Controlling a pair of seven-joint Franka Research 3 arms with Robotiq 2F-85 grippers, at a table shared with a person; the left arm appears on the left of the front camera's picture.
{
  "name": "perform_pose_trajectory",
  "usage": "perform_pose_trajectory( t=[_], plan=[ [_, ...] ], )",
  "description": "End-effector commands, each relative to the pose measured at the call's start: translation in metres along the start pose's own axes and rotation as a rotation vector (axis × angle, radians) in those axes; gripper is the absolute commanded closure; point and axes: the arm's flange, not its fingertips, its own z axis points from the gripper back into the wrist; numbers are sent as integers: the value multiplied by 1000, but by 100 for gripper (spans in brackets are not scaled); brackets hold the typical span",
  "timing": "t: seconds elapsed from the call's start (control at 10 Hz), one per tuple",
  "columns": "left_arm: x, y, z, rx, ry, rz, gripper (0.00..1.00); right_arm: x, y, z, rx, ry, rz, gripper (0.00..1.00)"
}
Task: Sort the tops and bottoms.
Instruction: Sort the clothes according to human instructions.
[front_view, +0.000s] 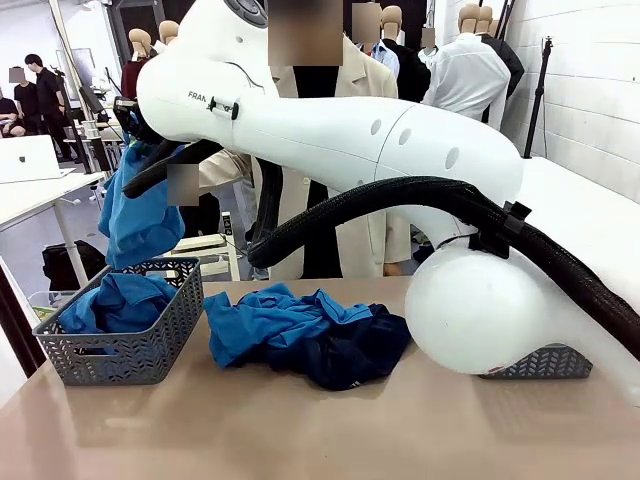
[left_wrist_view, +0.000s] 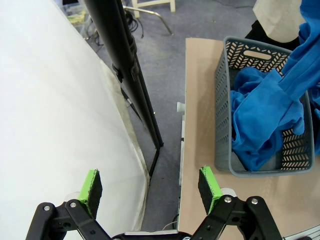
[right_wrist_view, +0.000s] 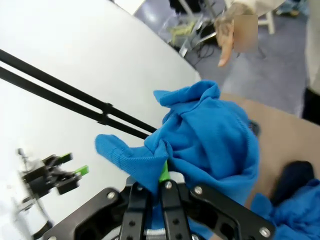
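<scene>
The right gripper (right_wrist_view: 163, 174) has its green pads pressed together on a fold of a bright blue top (right_wrist_view: 205, 135). The soft knit fabric bunches and creases around the fingers, and one corner sticks out to the side. In the front view this top hangs limp from the outstretched right arm, above the grey basket (front_view: 140, 345) at the left end of the table (front_view: 320, 430). More blue tops (front_view: 120, 300) lie crumpled inside that basket, filling it nearly to the rim.

Just beside the basket, near the table's middle, another blue top (front_view: 265, 325) lies rumpled and partly over a dark navy bottom (front_view: 355, 355), which is almost black with a small white logo. A second grey basket (front_view: 545, 362) sits behind the right arm's elbow.

The left gripper (left_wrist_view: 150, 189) is spread wide with nothing between its pads, off the table's edge. A person's hand (right_wrist_view: 227, 32) is at the far side.
</scene>
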Motion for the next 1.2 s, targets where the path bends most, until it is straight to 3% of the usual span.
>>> perform_pose_trajectory(
  t=[0.0, 0.1, 0.5, 0.8, 0.9, 1.1],
  plan=[
    [0, 2, 0, 8, 8, -17, 0, 1, 1, 3, 2, -2, 0, 100],
    [0, 2, 0, 8, 8, -17, 0, 25, 10, -17, 5, 18, 92, 100],
    [0, 2, 0, 8, 8, -17, 0, 94, 33, -125, 112, 310, 220, 100],
    [0, 2, 0, 8, 8, -17, 0, 119, 27, -225, 223, 438, 220, 100],
    [0, 2, 0, 8, 8, -17, 0, 127, 27, -263, 260, 460, 172, 100],
    [0, 2, 0, 8, 8, -17, 0, 152, 35, -319, 376, 346, 88, 100]
  ],
)
